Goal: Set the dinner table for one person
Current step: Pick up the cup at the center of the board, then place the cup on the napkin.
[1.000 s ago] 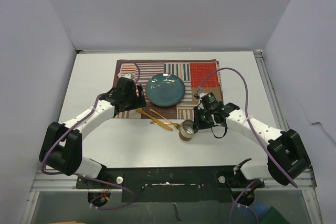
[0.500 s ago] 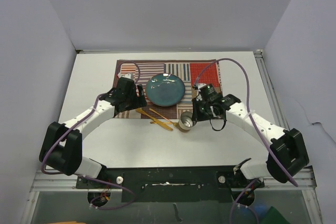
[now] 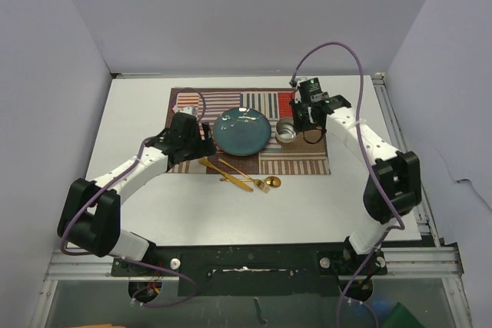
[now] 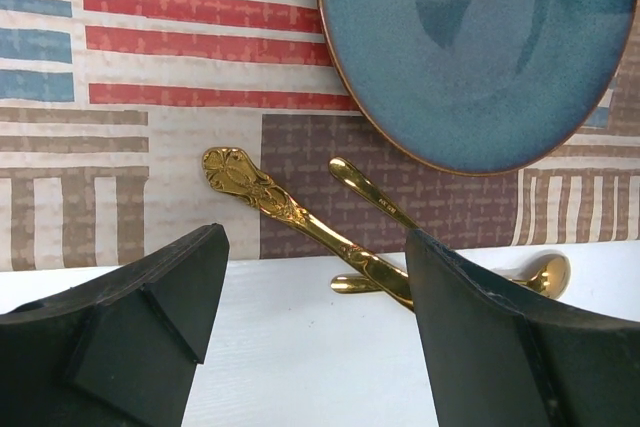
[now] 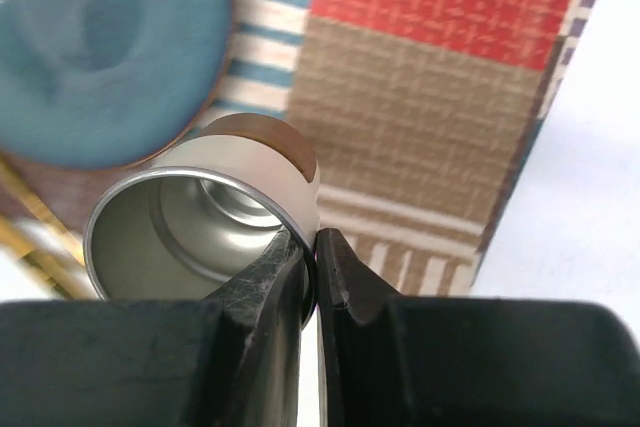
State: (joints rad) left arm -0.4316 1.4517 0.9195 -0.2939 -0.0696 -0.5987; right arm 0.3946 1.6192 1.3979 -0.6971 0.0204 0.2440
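Note:
My right gripper (image 3: 295,125) (image 5: 312,247) is shut on the rim of a white metal cup (image 3: 286,130) (image 5: 215,222) and holds it over the right part of the striped placemat (image 3: 304,155), just right of the blue plate (image 3: 241,130) (image 4: 480,47). My left gripper (image 3: 201,147) (image 4: 315,297) is open and empty, low over the white dinner table (image 3: 192,205) at the placemat's near edge. Gold cutlery (image 3: 238,176) (image 4: 300,212) lies crossed half on the placemat, half on the table, just ahead of my left fingers.
The placemat (image 4: 120,97) (image 5: 440,77) covers the table's far middle. Aluminium rails (image 3: 396,136) run along the right edge. Grey walls stand on three sides. A purple cable (image 3: 330,51) arcs above the right arm.
My right gripper has lifted the cup from the table by the cutlery and carried it far and right, over the placemat beside the plate. The left arm has not moved.

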